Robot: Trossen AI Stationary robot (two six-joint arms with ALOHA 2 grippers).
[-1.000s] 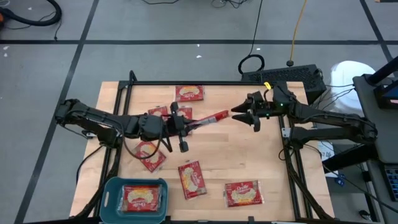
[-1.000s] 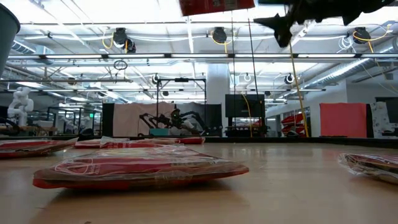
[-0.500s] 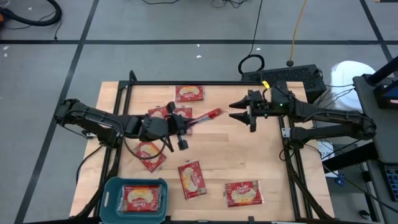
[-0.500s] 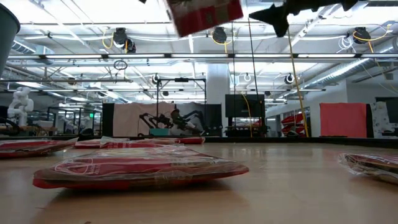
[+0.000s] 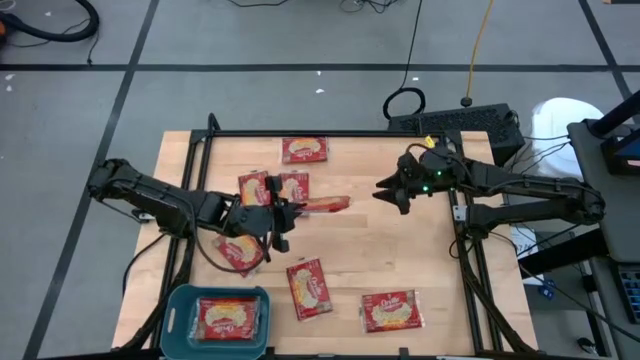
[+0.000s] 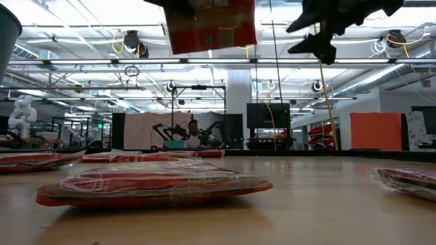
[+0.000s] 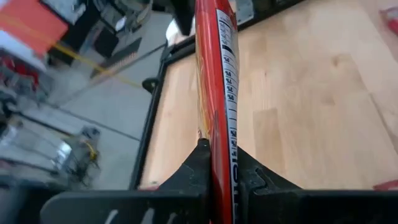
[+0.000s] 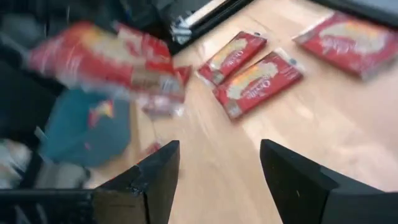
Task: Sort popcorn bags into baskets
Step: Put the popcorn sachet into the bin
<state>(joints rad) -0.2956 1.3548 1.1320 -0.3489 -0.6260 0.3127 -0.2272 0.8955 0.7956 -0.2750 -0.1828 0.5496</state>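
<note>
My left gripper (image 5: 289,211) is over the table's middle, shut on a red popcorn bag (image 5: 325,205) that sticks out toward the right. The bag shows edge-on in the left wrist view (image 7: 217,74) and broad-faced at the top of the low view (image 6: 211,24). My right gripper (image 5: 386,191) hangs open a short way right of the bag's free end, holding nothing (image 8: 214,163). The teal basket (image 5: 178,305) stands at the near left with one bag (image 5: 225,318) lying flat inside. Several more bags lie flat on the table, such as one at the far side (image 5: 305,150) and one near the front (image 5: 310,288). My left gripper pinches the bag's near end (image 7: 217,146) between its two fingers, one on each flat face. The fingers (image 7: 196,168) reach from the table's left, slanting a little down, along the bag. The bag juts out beyond them, standing on edge, lifted clear of the table.
Loose bags lie beside and under my left arm (image 5: 255,187) (image 5: 293,185) (image 5: 240,252) and at the near right (image 5: 390,312). A black frame rail (image 5: 330,133) borders the table. Two bags lie on the wood (image 5: 400,250) between the two grippers and the near edge.
My left gripper has drawn back toward the table's left and near edge, sunk a little and rolled. The bag has gone with it, away from my right gripper. In the low view it has come lower and turned its broad face to the camera.
</note>
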